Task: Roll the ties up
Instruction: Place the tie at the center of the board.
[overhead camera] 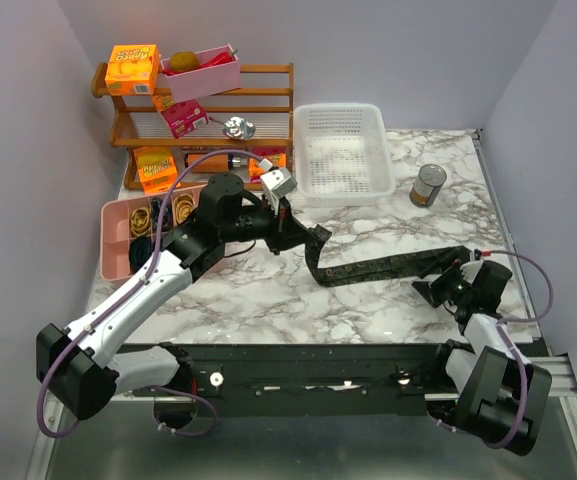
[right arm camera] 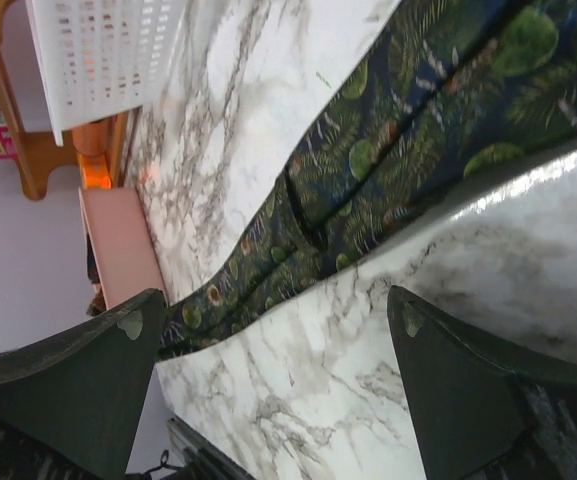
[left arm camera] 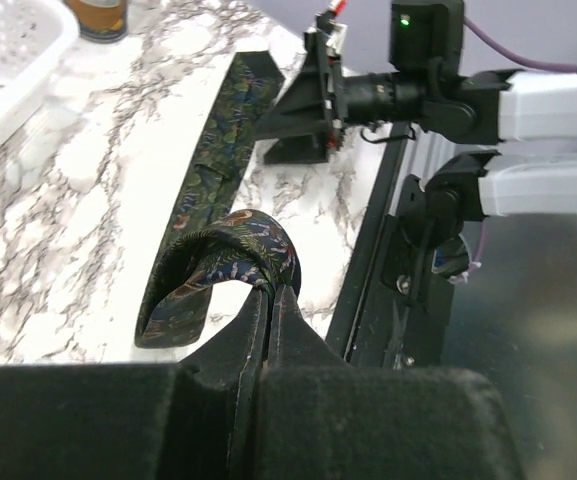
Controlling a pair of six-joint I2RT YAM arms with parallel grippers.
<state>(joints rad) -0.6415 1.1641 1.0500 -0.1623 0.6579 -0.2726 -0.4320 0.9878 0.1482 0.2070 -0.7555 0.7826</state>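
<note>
One tie [overhead camera: 388, 267], dark with a green-gold pattern, lies across the marble table from the middle to the right. My left gripper [overhead camera: 301, 237] is shut on its left end, which curls up into a loop above the table; in the left wrist view the fingers [left arm camera: 271, 292] pinch that loop of the tie [left arm camera: 230, 250]. My right gripper [overhead camera: 446, 287] is open and empty, just in front of the tie's right end. In the right wrist view the tie [right arm camera: 398, 150] runs slantwise across the marble and passes between the spread fingers.
A white basket [overhead camera: 343, 150] stands at the back, a tin can [overhead camera: 429, 185] to its right. A pink tray [overhead camera: 118, 245] with elastic loops sits at the left. A wooden rack [overhead camera: 268, 110] with boxes stands at the back left.
</note>
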